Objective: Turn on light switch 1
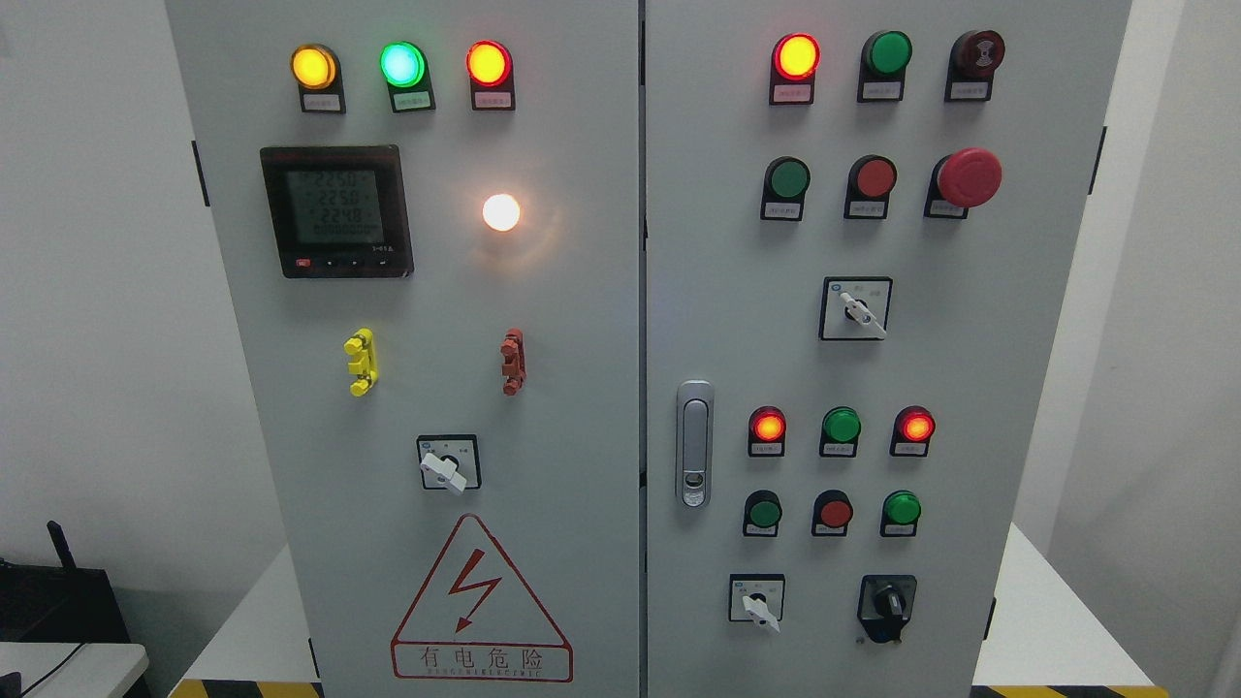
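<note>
Neither robot hand appears in the head view, so their condition cannot be told and no position can be referred to them; locations below are given on the cabinet itself.

A grey two-door electrical cabinet (582, 388) fills the view, standing against a white wall (97, 291) on a pale floor with yellow-black hazard striping (247, 688) at its foot.

Left door: three lit indicator lamps along the top, amber (313, 66), green (402, 64) and red (488, 62). Below them a digital meter (336, 211) with a lit display, and a glowing white lamp (501, 212) to its right. Lower down, a yellow toggle (360, 362) and a red-brown toggle (512, 362), then a white-handled rotary switch (447, 463) above the red high-voltage warning triangle (481, 603).

Right door: a door latch (694, 443) at its left edge, rows of red and green lamps and push buttons, a red mushroom stop button (968, 177), and three further rotary selectors.

Which control is switch 1 cannot be told; the labels are too small to read.

Dark equipment (58, 601) sits at lower left.
</note>
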You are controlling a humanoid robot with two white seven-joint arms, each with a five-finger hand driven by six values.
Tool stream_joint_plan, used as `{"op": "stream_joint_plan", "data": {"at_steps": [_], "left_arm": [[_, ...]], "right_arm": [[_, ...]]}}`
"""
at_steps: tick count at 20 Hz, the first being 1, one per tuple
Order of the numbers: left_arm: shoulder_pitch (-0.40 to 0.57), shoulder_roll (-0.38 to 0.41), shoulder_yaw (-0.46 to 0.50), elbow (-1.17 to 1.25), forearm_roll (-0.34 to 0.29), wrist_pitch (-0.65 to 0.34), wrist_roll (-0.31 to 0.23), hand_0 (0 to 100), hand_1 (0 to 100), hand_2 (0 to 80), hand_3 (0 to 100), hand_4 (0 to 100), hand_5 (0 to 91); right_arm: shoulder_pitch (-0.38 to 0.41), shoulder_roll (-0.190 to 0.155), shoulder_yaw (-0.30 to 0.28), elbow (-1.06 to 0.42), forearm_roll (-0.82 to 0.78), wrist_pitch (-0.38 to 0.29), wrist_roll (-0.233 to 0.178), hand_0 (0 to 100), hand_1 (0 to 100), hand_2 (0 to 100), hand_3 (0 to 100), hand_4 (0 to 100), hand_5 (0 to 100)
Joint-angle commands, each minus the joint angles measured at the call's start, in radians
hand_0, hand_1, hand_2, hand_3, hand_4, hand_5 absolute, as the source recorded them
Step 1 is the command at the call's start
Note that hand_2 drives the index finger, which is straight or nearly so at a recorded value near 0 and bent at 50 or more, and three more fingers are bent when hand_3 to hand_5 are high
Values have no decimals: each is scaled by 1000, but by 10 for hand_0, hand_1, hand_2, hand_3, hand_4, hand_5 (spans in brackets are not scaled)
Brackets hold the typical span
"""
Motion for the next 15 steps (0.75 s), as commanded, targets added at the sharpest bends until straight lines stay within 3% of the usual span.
{"op": "stream_joint_plan", "data": {"at_steps": [1, 15], "left_arm": [[-42, -53, -206, 162, 4, 38, 37, 338, 94, 0, 0, 0, 0], [-40, -67, -206, 163, 4, 34, 50, 349, 79, 0, 0, 0, 0]], "right_arm": [[0, -1, 17, 0, -25, 0, 0, 120, 389, 0, 0, 0, 0], [0, -1, 17, 0, -25, 0, 0, 120, 389, 0, 0, 0, 0]]}}
